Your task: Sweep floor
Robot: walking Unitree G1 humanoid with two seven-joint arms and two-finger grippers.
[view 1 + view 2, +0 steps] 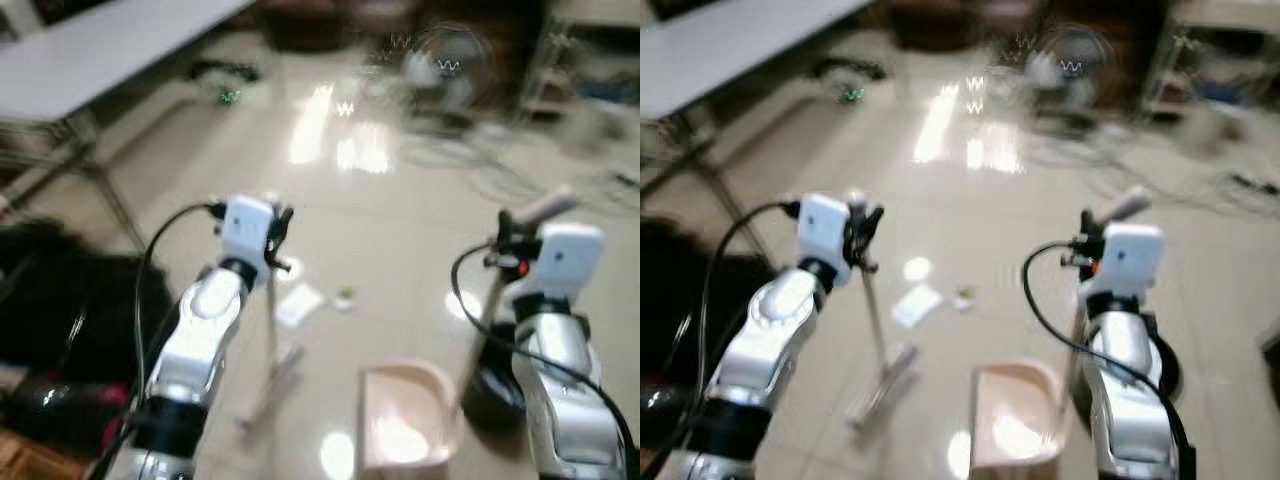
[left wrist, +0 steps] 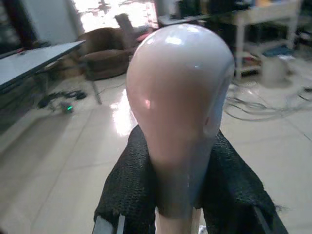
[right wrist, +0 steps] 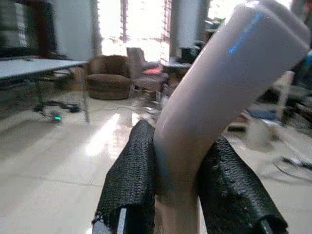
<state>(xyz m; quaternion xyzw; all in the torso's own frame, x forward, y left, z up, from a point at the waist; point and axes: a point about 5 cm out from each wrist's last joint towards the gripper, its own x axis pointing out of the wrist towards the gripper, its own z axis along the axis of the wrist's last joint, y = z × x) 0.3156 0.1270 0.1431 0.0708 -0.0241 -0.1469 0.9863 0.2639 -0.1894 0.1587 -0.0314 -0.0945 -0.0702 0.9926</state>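
Your left pincer (image 2: 178, 195) is clamped on the top of the broom handle (image 2: 180, 107), both black fingers (image 2: 129, 190) pressed against the pale knob. The broom (image 1: 272, 360) hangs near vertical, its head resting on the tiled floor (image 1: 400, 230). Holding it at the very top gives you long reach, though I judge it leaves little leverage over the head.

Your right pincer (image 3: 175, 185) is closed around the bent upper end of the dustpan handle (image 3: 224, 83). The dustpan (image 1: 405, 415) sits flat on the floor between your two arms, and its mouth appears to face left toward the broom, which suits receiving a sweep drawn to the right. Its tray looks empty, apart from glare; blur prevents certainty.

Debris noted: a pale scrap of paper (image 1: 298, 304) and a small greenish bit (image 1: 345, 297) lie on the floor just ahead of the broom head and ahead of the dustpan, uncollected. A desk (image 1: 90, 50) stands at far left, with cables (image 1: 520, 160) across the floor beyond. Sweeping appears not yet completed.
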